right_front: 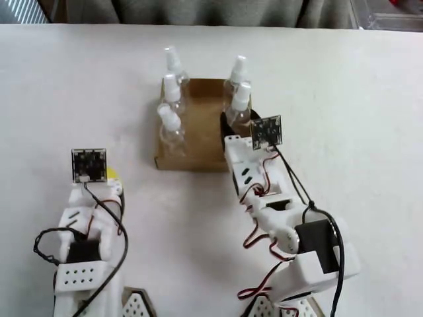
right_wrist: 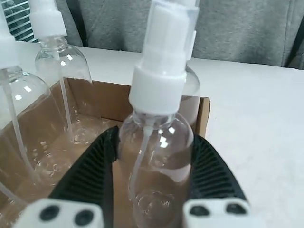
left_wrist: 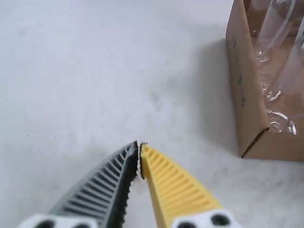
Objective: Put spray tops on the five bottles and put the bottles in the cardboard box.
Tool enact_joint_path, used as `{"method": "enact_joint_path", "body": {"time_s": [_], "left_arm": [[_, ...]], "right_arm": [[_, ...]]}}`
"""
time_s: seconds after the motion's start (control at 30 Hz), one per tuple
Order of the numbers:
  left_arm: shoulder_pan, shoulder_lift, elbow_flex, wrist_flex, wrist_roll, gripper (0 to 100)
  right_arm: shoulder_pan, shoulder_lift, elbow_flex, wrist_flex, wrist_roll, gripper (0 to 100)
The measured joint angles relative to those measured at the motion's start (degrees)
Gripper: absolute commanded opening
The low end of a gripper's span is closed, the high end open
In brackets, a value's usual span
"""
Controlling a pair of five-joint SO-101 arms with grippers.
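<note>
- While its black fingers (right_wrist: 92,166) press on both sides of a clear bottle (right_wrist: 156,161), the right gripper (right_wrist: 154,142) holds that bottle upright by the body, below the shoulder.
- A white spray top (right_wrist: 164,61) sits on the held bottle, and its thin tube runs down inside.
- The held bottle stands within the cardboard box (right_wrist: 102,97), by the right wall near the arms; whether its base touches the floor I cannot tell.
- Four other bottles (right_front: 172,89), all capped, stand in the box: three along the left wall and one at the far right corner.
- The left gripper (left_wrist: 139,147) is over the bare table (left_wrist: 95,71), left of the box and apart from it, with its grey and yellow fingers meeting at the tips.
</note>
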Motion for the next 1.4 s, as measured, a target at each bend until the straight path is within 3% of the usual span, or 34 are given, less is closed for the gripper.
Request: {"method": "enact_joint_path", "body": {"time_s": [0.23, 0.4, 0.67, 0.93, 1.4], "left_arm": [[0.00, 0.00, 0.00, 0.00, 0.00, 2], [0.00, 0.00, 0.00, 0.00, 0.00, 2], [0.00, 0.00, 0.00, 0.00, 0.00, 2], [0.00, 0.00, 0.00, 0.00, 0.00, 2], [0.00, 0.00, 0.00, 0.00, 0.00, 2]], "right_arm": [[-1.14, 0.00, -0.09, 0.00, 0.00, 2.6], [-1.49, 0.00, -0.09, 0.00, 0.09, 14.8], [-2.11, 0.00, -0.09, 0.00, 0.09, 16.7], [-2.02, 0.26, 1.05, 1.05, 0.09, 33.5], [-3.08, 0.26, 1.14, 1.05, 0.09, 34.3]]}}
